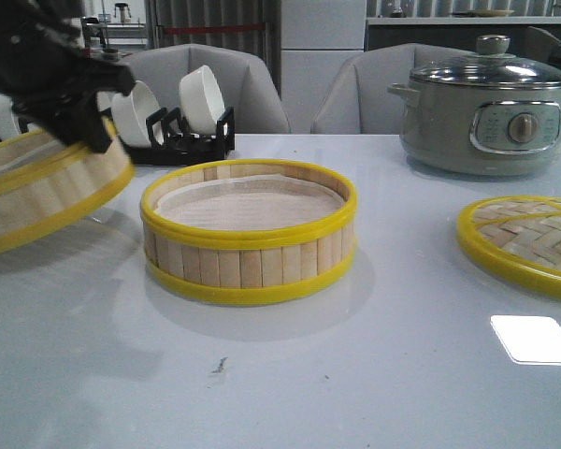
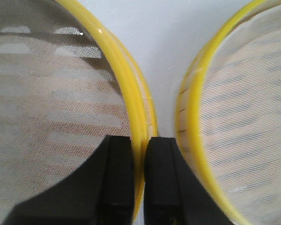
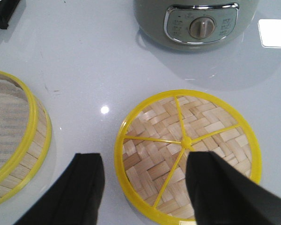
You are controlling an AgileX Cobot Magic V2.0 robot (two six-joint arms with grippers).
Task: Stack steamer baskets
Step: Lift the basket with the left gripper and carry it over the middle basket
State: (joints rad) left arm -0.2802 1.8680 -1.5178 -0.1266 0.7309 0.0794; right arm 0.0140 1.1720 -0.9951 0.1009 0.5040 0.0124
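One steamer basket (image 1: 249,232) with pale slat walls, yellow rims and a white liner stands at the table's middle. A second, matching steamer basket (image 1: 42,192) hangs tilted above the table at the left. My left gripper (image 1: 84,117) is shut on its yellow rim (image 2: 131,93), one finger inside the wall and one outside. In the left wrist view the standing basket (image 2: 239,117) lies close beside the held one. The woven lid (image 1: 528,241) lies flat at the right. My right gripper (image 3: 143,180) hovers open above the lid's (image 3: 187,150) near edge, touching nothing.
A grey-green electric pot (image 1: 486,112) with a glass lid stands at the back right, behind the woven lid. A black rack (image 1: 189,138) holding white bowls (image 1: 203,96) sits at the back left, just behind the held basket.
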